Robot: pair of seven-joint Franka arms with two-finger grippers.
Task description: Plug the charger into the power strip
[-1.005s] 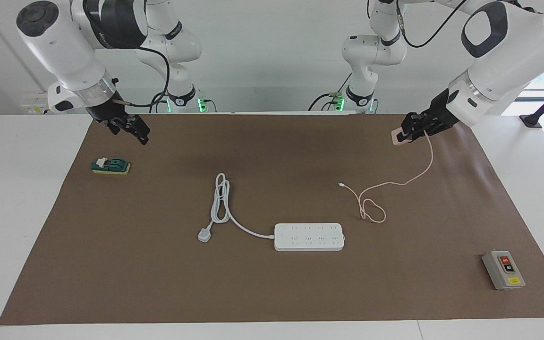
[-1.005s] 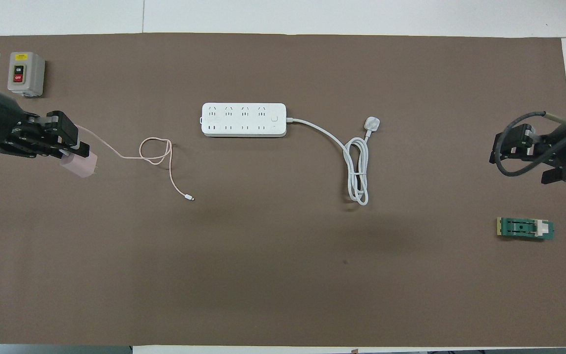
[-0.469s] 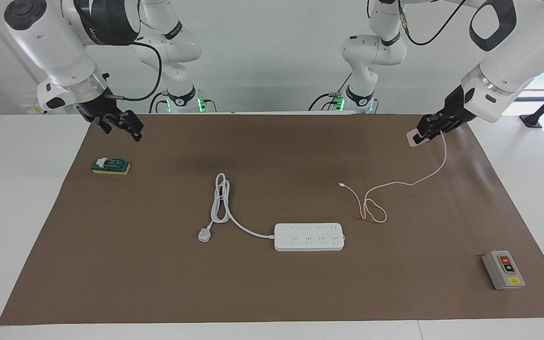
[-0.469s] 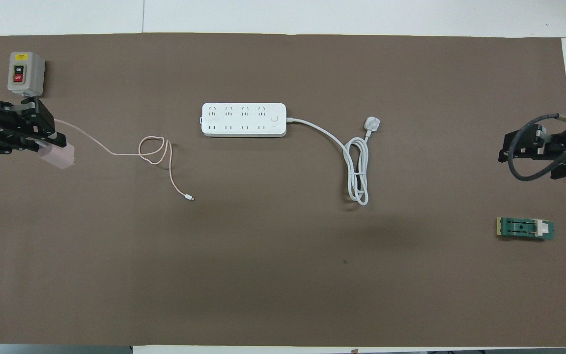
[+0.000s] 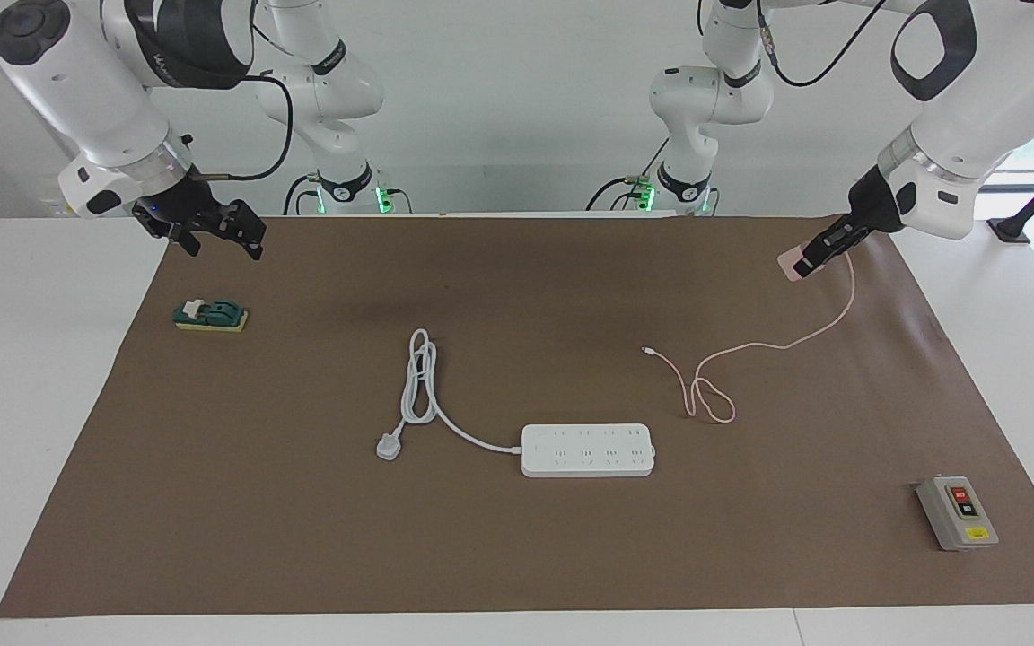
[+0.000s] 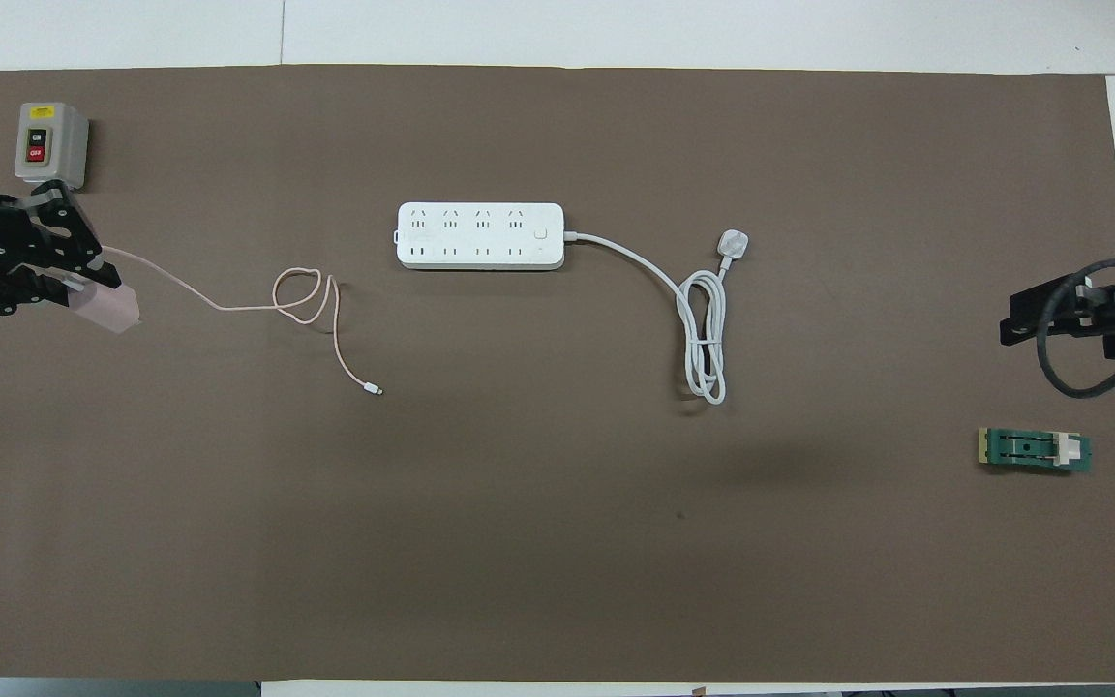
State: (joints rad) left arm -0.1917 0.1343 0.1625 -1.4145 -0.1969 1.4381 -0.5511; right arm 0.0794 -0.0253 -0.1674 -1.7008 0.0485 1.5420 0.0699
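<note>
left gripper [image 5: 811,261]: up at 2 o'clock, clamped on charger [image 5: 789,264], cable trailing to mat
right gripper [image 5: 212,235]: up at 10 o'clock, over mat edge
power strip [image 5: 588,449]: flat on mat, 6 o'clock of centre

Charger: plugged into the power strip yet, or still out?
Out. The left gripper holds the charger in the air, apart from the power strip, whose sockets show nothing plugged in.
</note>
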